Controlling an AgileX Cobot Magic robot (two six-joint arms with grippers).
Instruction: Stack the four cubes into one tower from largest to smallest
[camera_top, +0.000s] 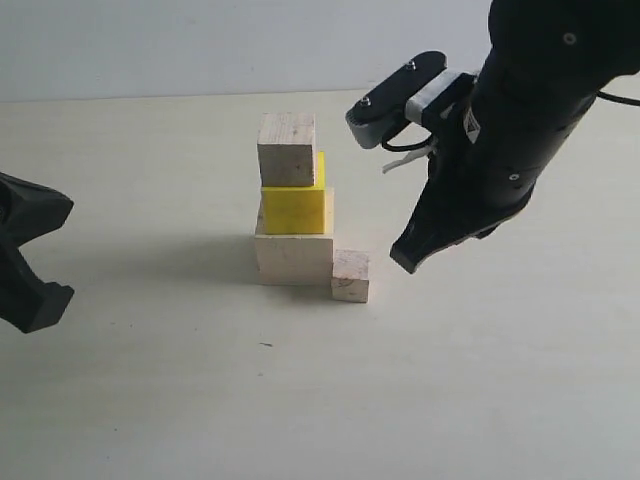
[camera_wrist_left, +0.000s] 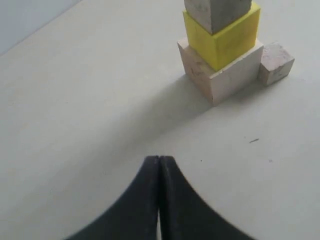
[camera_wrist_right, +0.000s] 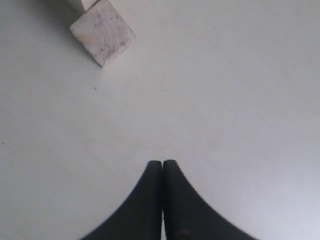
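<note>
Right claw (camera_wrist_right: 162, 167) and left claw (camera_wrist_left: 159, 165) are clenched empty, the small cube (camera_top: 351, 276) lying just beside the tower (camera_top: 293, 205).

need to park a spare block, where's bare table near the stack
Bare table lies in front of the tower, and between it and the left pincer. Crowded on its right: smallest cube beside the base, right pincer close by.

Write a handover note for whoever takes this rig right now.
Left gripper: jaws shut, empty, far left.
Right gripper: jaws shut, empty, over the table right of the small cube.
Done: large cube, yellow cube, medium cube stacked bottom to top.
Left: small cube sits on the table beside the large cube; put it on the medium cube.
</note>
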